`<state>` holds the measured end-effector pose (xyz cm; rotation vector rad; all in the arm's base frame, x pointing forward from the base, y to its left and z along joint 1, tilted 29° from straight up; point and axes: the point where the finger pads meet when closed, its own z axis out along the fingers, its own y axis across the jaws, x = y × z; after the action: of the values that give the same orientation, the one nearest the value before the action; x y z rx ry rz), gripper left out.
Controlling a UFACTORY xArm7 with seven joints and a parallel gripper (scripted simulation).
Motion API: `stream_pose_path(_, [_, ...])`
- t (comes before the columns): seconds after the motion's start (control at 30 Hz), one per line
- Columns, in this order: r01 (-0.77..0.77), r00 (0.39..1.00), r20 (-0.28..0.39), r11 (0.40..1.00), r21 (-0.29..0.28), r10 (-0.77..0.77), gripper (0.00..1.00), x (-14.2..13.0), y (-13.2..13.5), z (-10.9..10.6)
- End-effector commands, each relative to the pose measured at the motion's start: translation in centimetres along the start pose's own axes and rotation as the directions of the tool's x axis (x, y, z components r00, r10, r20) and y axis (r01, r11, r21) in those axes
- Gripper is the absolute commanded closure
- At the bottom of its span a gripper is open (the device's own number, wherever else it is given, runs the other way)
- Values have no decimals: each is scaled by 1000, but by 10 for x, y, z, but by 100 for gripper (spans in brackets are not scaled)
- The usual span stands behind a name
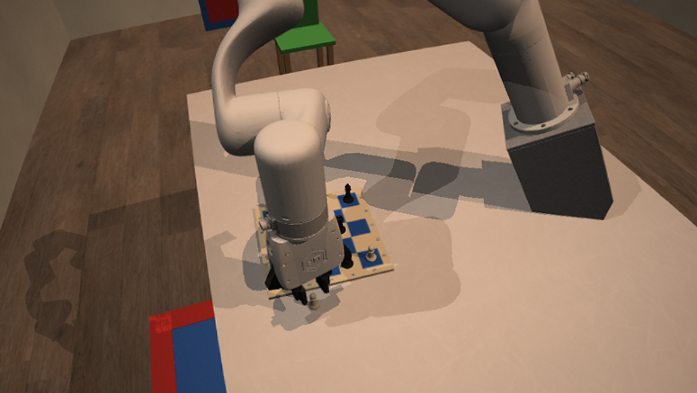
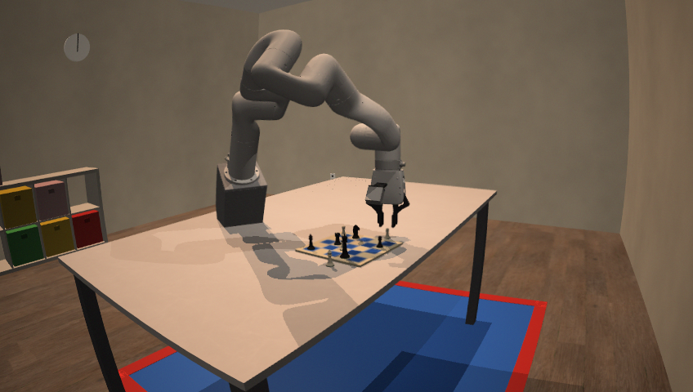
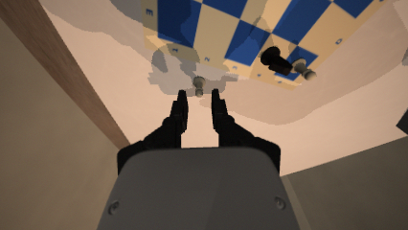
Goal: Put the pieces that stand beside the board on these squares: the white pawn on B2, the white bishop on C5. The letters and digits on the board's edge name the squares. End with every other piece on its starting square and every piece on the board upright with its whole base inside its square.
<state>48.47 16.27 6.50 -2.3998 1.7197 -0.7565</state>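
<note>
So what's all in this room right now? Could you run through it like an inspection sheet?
Surface: pale table carrying a small chessboard.
Job's things: white pawn standing on the table beside the board, right under the gripper; a second white piece off the board's near edge.
Clutter: black pieces on the board.
Grippers: gripper hovering, partly open, holding nothing.
Cables: nothing seen.
Surroundings: green chair, shelf unit with coloured bins, wall clock, blue-and-red mat.

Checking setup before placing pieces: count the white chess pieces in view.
3. One pawn stands on the table below the gripper, one on the board's corner square, and a taller one by the board's near edge in the exterior view. The arm may hide more.
</note>
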Motion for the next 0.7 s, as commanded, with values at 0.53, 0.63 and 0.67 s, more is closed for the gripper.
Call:
stream_pose_path(0.53, [1,1000,1,1000,3,-1,66,-1,-1,12])
stream_pose_path(0.63, [1,1000,1,1000,3,-1,66,-1,-1,19])
stream_pose_path(0.67, [1,1000,1,1000,3,-1,66,-1,-1,21])
